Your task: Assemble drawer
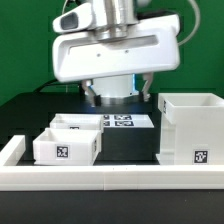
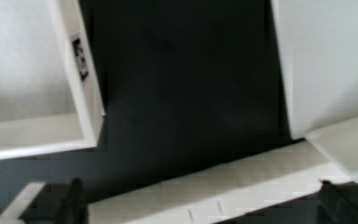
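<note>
The large hollow white box of the drawer stands on the black table at the exterior view's right, with a tag low on its front. Two small shallow trays stand at the left, the front tray with a tag on its face and the back tray behind it. My gripper hangs above the table's middle, apart from all parts. In the wrist view the gripper is open and empty, with dark fingertips far apart. That view shows a tray on one side and the box on the other.
A low white border wall runs along the table's front edge and shows between my fingers in the wrist view. The marker board lies flat at the back middle. Bare black table lies between the tray and the box.
</note>
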Controlling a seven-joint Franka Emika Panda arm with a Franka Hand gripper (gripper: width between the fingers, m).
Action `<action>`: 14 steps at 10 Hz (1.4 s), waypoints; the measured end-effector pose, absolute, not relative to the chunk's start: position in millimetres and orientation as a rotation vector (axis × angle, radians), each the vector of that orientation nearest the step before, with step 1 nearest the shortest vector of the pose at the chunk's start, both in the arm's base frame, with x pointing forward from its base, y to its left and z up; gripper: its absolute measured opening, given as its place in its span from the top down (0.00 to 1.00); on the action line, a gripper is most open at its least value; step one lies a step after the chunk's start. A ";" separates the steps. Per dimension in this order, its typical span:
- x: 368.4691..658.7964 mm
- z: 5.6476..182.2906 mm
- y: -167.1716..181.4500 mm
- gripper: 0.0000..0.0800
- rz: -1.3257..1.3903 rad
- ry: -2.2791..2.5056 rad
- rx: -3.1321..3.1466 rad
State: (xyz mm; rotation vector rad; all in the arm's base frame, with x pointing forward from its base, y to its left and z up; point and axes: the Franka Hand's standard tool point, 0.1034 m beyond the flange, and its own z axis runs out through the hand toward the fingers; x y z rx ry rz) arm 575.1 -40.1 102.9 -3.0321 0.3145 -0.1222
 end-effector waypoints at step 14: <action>546.9 34.9 -78.9 0.19 -0.056 0.313 -3.095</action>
